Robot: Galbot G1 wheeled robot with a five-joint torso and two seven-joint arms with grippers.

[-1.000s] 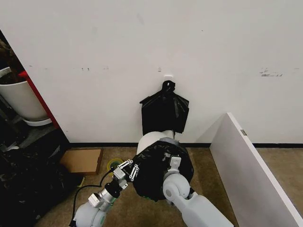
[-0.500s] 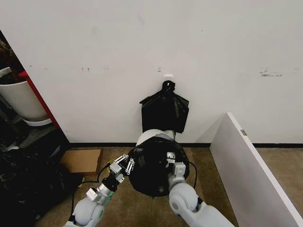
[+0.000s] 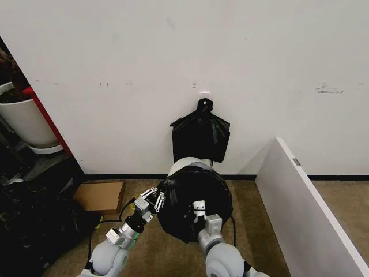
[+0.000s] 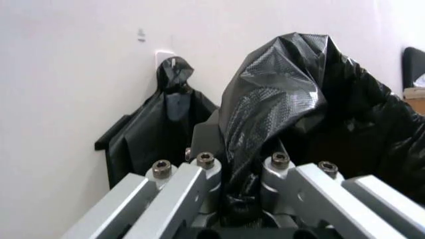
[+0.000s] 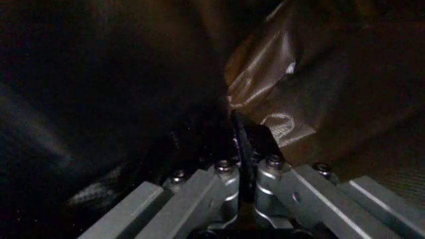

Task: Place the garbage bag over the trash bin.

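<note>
A: What's around you?
B: White wall (image 3: 259,63), brown carpet (image 3: 253,202), a black bag hanging behind the trash bin (image 3: 180,168).
A: The garbage bag (image 3: 193,199)?
B: Draped over the bin; your left gripper (image 3: 154,199) and right gripper (image 3: 199,206) each pinch its plastic.

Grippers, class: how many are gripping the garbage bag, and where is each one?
2. The left gripper pinches the garbage bag at its left edge; the right gripper clamps it down inside, at its middle.

wall (image 3: 259,57): white, scuffed | floor (image 3: 253,202): tan carpet | baseboard (image 3: 340,177): dark | white panel (image 3: 305,202): right
</note>
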